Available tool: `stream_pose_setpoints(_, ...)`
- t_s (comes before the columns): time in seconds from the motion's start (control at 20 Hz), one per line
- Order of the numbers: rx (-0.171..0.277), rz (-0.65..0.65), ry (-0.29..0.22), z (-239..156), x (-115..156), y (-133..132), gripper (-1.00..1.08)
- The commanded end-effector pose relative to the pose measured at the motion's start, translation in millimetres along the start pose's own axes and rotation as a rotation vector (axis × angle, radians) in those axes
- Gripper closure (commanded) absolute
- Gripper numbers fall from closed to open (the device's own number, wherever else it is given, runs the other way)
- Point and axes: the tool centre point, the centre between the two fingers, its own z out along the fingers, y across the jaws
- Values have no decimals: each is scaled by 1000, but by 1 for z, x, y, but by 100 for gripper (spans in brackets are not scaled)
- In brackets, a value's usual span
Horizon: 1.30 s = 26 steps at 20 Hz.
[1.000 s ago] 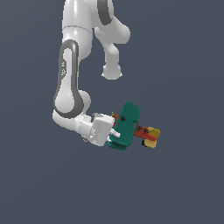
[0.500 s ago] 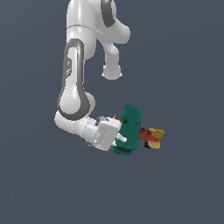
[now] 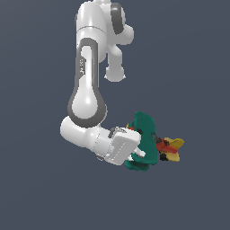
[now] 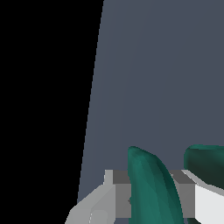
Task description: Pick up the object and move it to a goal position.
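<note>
There is 1 robot arm [image 3: 87, 94], white with grey joints, and it carries 1 gripper [image 3: 143, 150]. There is 1 toy biplane [image 3: 146, 139]. On that biplane the exterior view shows 2 broad teal-green wings, 1 red body and 1 yellow tail end. The wrist view shows 2 teal-green wing surfaces of the same plane, both cut by the frame edge, and parts of 2 fingers [image 4: 94, 205], 1 on each side of the nearer wing.
</note>
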Motion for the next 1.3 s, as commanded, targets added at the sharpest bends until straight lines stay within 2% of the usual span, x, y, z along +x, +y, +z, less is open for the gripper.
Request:
stream_pose_setpoints(0.0,2,-4,2,11,11,-13,108)
stream_pose_setpoints(0.5,0,-4,1,32,33,-31,108)
stream_pose_setpoints(1.0,-3,0,-2,36,35,-29,108)
stream_pose_setpoints(1.25,-3,0,-2,48,36,-46,108)
